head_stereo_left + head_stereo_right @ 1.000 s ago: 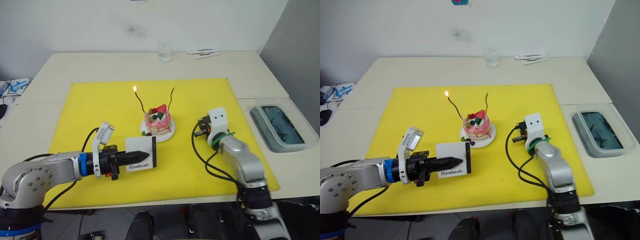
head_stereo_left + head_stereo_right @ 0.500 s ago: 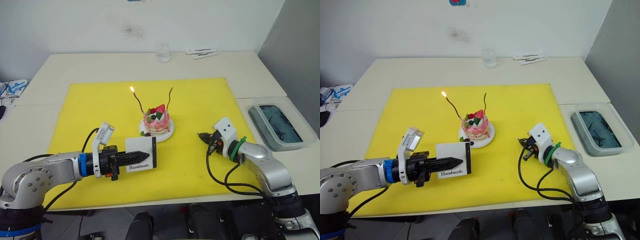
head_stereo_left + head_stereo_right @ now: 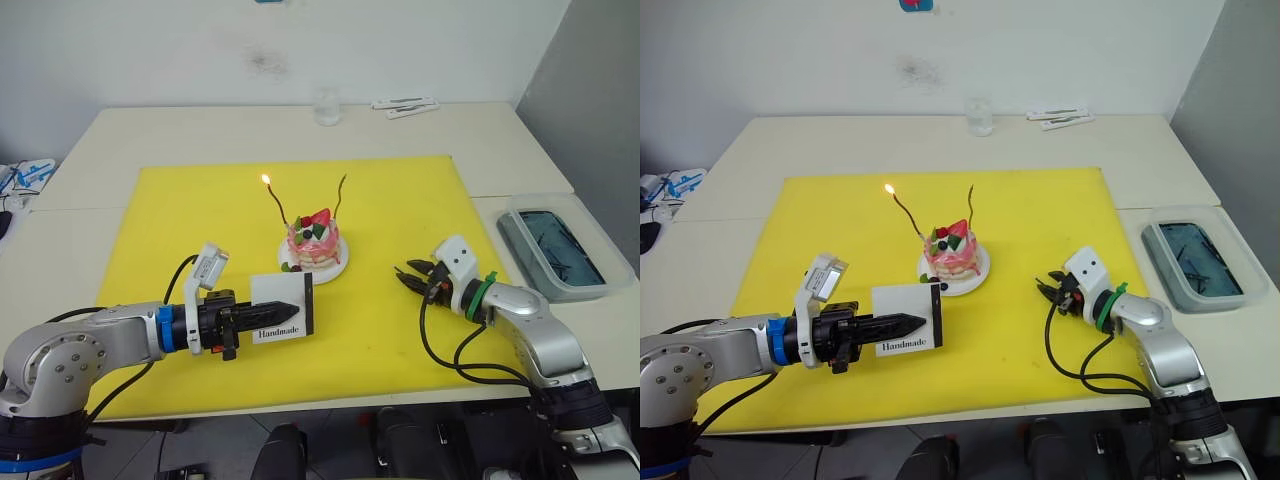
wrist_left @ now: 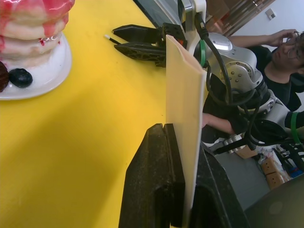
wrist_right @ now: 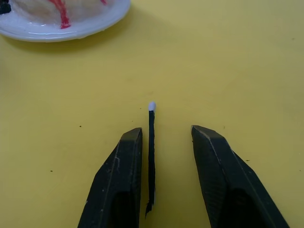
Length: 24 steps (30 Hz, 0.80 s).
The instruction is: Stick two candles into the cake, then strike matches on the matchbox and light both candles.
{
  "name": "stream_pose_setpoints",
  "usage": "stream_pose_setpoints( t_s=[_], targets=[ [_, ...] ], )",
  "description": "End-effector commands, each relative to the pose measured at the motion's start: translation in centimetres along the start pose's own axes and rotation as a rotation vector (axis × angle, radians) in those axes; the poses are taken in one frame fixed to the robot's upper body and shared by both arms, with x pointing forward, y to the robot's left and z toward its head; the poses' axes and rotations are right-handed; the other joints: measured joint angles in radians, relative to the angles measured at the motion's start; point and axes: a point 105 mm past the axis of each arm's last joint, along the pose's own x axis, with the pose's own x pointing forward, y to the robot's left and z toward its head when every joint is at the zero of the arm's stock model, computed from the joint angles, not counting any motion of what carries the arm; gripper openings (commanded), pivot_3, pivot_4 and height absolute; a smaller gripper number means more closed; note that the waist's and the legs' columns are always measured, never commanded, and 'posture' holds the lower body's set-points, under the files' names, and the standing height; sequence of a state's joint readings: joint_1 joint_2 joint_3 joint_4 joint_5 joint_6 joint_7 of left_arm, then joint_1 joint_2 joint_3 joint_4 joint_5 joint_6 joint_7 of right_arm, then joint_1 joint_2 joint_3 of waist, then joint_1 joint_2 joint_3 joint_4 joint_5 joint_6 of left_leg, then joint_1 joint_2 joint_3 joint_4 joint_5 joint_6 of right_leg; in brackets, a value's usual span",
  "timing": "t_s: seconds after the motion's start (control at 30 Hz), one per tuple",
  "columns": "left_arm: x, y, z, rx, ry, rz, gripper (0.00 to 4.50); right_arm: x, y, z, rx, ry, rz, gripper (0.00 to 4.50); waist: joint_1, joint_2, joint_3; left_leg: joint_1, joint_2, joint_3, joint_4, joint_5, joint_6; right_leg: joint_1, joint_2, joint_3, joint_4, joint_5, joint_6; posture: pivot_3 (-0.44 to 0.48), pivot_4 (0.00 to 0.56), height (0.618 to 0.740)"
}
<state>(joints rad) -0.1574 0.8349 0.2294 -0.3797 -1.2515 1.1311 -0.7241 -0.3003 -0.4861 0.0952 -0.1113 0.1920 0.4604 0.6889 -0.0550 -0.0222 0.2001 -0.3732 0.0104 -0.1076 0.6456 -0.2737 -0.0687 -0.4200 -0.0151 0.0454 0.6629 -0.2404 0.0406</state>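
A yellow mat [image 3: 200, 215] covers the table [image 3: 150, 130]. A glass [image 3: 328, 103] stands at the far edge; a grey tray [image 3: 560, 250] sits right.

right gripper [image 5: 162, 137]: I've swung it down low over the mat, pointing toward the cake's side; fingers now parted.
match [image 5: 151, 156]: now lying between those parted fingers, white tip forward.

Head stereo overhead (wrist views close)
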Motion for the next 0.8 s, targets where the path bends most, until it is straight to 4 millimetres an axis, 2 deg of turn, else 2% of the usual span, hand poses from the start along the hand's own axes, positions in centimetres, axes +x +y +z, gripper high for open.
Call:
stream_pose_setpoints(
  t_s=[0.03, 0.4, 0.67, 0.8],
  targets=[
    [0.1, -0.6, 0.4, 0.026, -0.004, -0.026, 0.00, -0.1, -0.4, 0.2, 0.007, -0.034, 0.006, 1.69, 0.000, 0.000, 0.000, 0.000, 0.000, 0.000, 0.000, 0.000, 0.000, 0.000, 0.000, 0.000, 0.000, 0.000, 0.000, 0.000, 0.150, 0.740],
    [0.1, -0.6, 0.5, 0.030, 0.001, -0.030, 0.00, 0.9, 0.0, 0.6, 0.002, -0.080, 0.030, 1.69, -0.002, 0.000, 0.000, 0.003, 0.000, 0.001, 0.000, 0.000, 0.000, 0.001, 0.000, 0.001, 0.001, 0.001, 0.000, 0.000, 0.150, 0.740],
    [0.1, -0.6, 0.6, 0.030, 0.003, -0.029, 0.00, 0.9, 0.0, -0.4, 0.005, -0.028, 0.017, 1.69, -0.002, 0.000, 0.000, 0.003, 0.000, 0.001, 0.000, 0.000, 0.000, 0.001, 0.001, 0.001, 0.001, 0.001, 0.000, 0.000, 0.150, 0.740],
    [0.2, -0.6, 0.6, 0.029, 0.003, -0.030, 0.00, 1.0, -0.1, -0.7, 0.022, -0.022, 0.000, 0.90, -0.002, 0.000, 0.000, 0.005, 0.000, 0.001, 0.000, 0.000, 0.000, 0.003, 0.001, 0.001, 0.001, 0.001, 0.000, 0.000, 0.150, 0.740]
  ],
)
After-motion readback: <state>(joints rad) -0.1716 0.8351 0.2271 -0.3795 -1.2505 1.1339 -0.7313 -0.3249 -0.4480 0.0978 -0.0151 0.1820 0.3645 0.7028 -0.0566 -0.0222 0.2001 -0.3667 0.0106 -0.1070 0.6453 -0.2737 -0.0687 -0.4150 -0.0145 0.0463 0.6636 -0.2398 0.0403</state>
